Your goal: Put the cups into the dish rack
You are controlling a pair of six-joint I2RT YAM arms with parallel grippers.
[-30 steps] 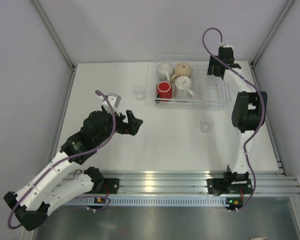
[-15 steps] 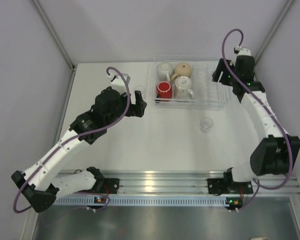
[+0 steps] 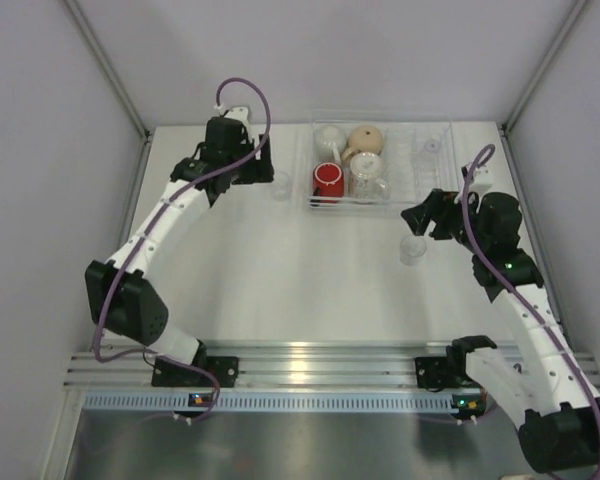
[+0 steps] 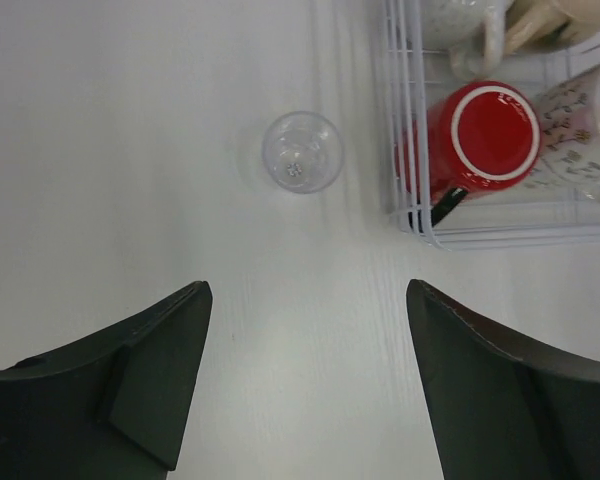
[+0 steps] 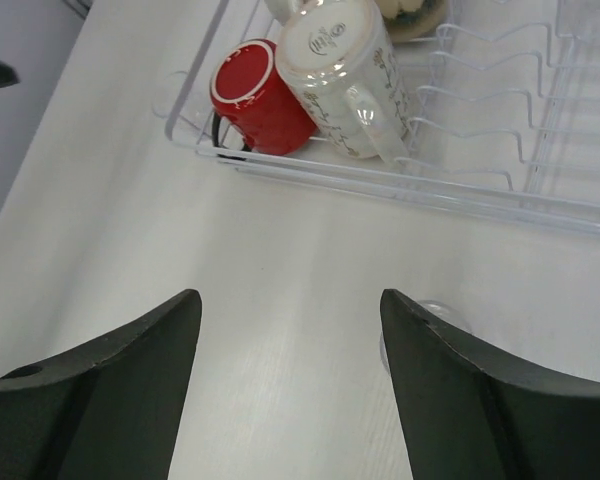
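Left gripper [image 4: 308, 300] now near glass [image 4: 302, 150], stamp [image 5: 327, 42] illegible

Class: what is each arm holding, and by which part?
Nothing is held. The left gripper has open, empty jaws, with a small clear glass lying ahead of them, untouched. The right gripper is open and empty too.

A clear dish rack [image 3: 430, 208] on the white desk [image 3: 280, 290] holds a red mug [image 3: 328, 181], a tan mug [image 3: 365, 138], a white mug [image 3: 330, 137] and a patterned cup [image 3: 368, 178]. A small glass [image 3: 280, 185] stands beside the left claw [image 3: 263, 172]. A second glass [image 3: 412, 249] stands near the right claw [image 3: 420, 215].
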